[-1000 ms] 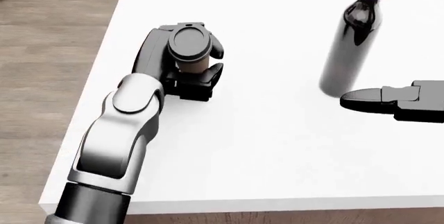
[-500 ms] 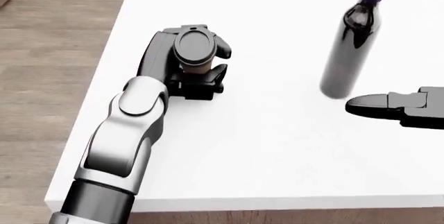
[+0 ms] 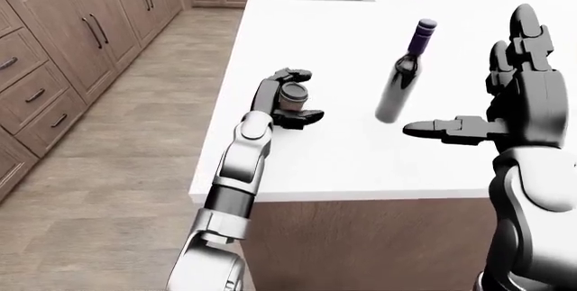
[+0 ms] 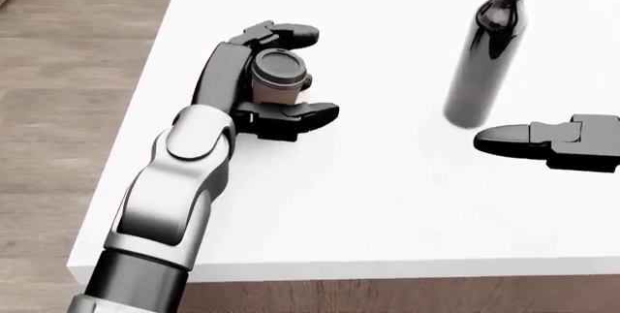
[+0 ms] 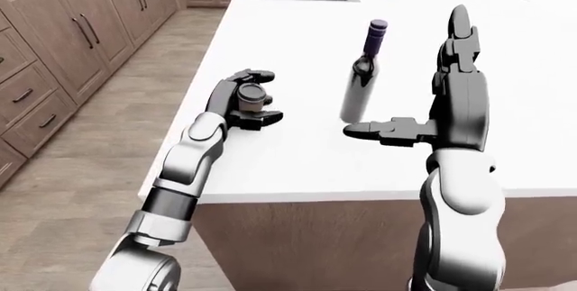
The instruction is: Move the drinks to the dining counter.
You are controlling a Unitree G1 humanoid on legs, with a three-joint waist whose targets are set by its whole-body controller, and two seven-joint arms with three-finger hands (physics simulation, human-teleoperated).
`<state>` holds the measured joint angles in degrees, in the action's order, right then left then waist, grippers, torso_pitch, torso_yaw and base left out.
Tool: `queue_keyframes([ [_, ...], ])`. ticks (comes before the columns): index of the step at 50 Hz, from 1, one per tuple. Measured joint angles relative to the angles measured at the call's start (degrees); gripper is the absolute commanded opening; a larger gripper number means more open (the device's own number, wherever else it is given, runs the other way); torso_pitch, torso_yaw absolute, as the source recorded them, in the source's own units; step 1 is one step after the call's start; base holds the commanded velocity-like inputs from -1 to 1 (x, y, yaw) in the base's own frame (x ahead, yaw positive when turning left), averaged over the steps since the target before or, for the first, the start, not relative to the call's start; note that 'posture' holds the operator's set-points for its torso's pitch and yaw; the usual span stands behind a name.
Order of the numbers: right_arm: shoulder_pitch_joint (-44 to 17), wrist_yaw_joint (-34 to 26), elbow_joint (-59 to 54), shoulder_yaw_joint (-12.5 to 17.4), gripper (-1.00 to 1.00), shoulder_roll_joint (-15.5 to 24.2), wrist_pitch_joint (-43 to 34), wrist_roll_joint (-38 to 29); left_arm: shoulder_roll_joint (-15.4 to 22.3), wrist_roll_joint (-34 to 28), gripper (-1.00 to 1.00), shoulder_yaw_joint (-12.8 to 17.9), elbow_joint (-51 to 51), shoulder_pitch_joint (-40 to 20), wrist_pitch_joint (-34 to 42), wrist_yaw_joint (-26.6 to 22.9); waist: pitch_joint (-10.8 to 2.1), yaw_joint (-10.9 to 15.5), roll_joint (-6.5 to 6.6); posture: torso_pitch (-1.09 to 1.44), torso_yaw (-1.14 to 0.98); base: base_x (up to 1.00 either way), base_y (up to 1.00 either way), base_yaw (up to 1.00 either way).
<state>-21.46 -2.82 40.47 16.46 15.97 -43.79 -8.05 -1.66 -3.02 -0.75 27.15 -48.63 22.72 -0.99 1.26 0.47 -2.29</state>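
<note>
White counter (image 4: 387, 211), left fingers (image 4: 291, 35) spread around coffee cup (image 4: 278, 79), right fingers (image 5: 455, 27) splayed beside wine bottle (image 4: 485, 66)

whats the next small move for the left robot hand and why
Probably draw back from the cup. The left robot hand stands open about the cup on the counter: one finger curves past its top side in the head view, another lies below it, neither pressing it. Without a firm grip, drawing back would likely leave the cup behind.
</note>
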Motion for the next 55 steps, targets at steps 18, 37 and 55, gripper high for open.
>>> queue_keyframes([
  [18,-0.63,0.31,-1.74,-0.62,1.0,0.05,0.79,0.03,1.62,-0.03,1.0,0.68,-0.62,0.27,0.18,-0.21,-0.01,-0.05,0.25,0.0,0.0,0.0,0.0,0.0],
  [37,0.14,0.49,-2.04,-0.61,1.0,-0.36,1.73,0.22,4.64,-1.3,1.0,1.62,-11.04,4.2,5.9,-1.26,0.13,-0.14,0.58,0.0,0.0,0.0,0.0,0.0],
  [55,0.09,-0.31,-0.14,-0.11,1.0,0.24,-0.06,0.03,10.07,-3.58,1.0,4.61,-39.98,12.55,22.18,-7.2,0.54,-0.14,1.01,0.0,0.0,0.0,0.0,0.0],
])
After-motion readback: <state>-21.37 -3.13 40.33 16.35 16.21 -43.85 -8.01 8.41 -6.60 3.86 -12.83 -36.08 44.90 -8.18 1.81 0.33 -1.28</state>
